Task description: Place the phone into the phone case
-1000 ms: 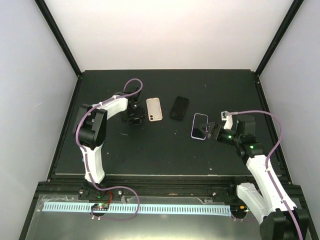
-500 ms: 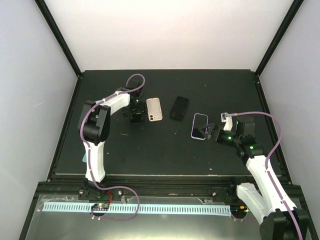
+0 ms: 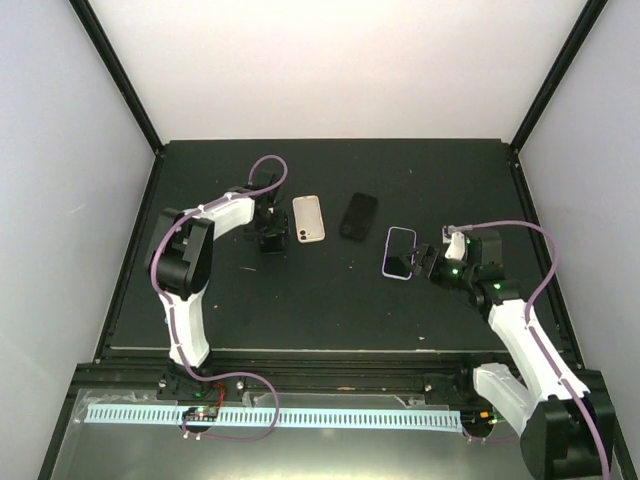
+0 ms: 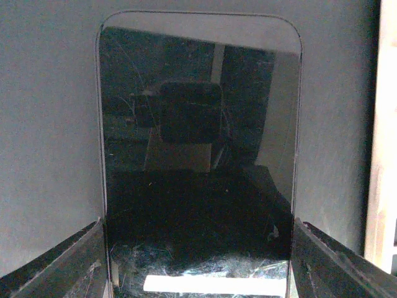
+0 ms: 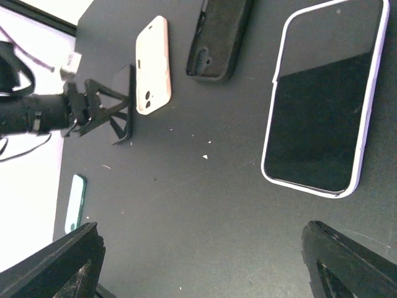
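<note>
A dark phone with a glossy, scratched screen faces the left wrist camera. My left gripper has a finger against each of its long edges, near the bottom end. From above, that gripper sits just left of a cream phone case. A black phone case lies to the right of the cream one. Further right lies a second phone in a white-rimmed case, screen up. My right gripper hovers open beside it with only bare table between its fingers.
The mat's raised black frame runs along the left, right and front, with white walls behind. A small teal object lies near the mat's left edge. In the right wrist view the left gripper and its phone stand close to the cream case.
My left gripper shifted slightly beside the cream case and its jaws narrowed onto the phone. The right gripper edged a little toward the white-rimmed phone.
</note>
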`<state>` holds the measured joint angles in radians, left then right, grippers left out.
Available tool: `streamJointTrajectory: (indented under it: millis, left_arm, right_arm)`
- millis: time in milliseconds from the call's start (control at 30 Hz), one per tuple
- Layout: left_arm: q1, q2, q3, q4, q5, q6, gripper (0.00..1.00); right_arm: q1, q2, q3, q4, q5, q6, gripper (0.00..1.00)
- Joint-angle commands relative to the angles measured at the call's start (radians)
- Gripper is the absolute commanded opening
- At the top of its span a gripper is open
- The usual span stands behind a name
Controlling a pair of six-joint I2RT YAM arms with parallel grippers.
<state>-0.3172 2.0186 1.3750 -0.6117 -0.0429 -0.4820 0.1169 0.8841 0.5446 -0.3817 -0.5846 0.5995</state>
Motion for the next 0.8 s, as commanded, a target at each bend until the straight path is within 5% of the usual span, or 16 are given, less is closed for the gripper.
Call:
streamJointTrajectory:
  millis: [0,167,500,767]
  left_arm:
    - [-0.017,-0.063,-0.141,0.003,0.071,-0.012,0.64]
    - [-0.030,-0.162,-0.253,0.030,0.097,-0.021,0.63]
    - [-0.079,-0.378,-0.439,0.069,0.118,-0.038,0.62]
    - [-0.114,-0.487,-0.571,0.132,0.148,-0.059,0.62]
  right_arm:
    - [0.033,0.069,0.050,0.044,0.065,0.000,0.84]
    - [0.114,0.205,0.108,0.080,0.150,-0.009,0.73]
    - [0.239,0.540,0.248,0.245,0.245,0.085,0.33]
    - [0.267,0.788,0.406,0.287,0.316,0.156,0.30]
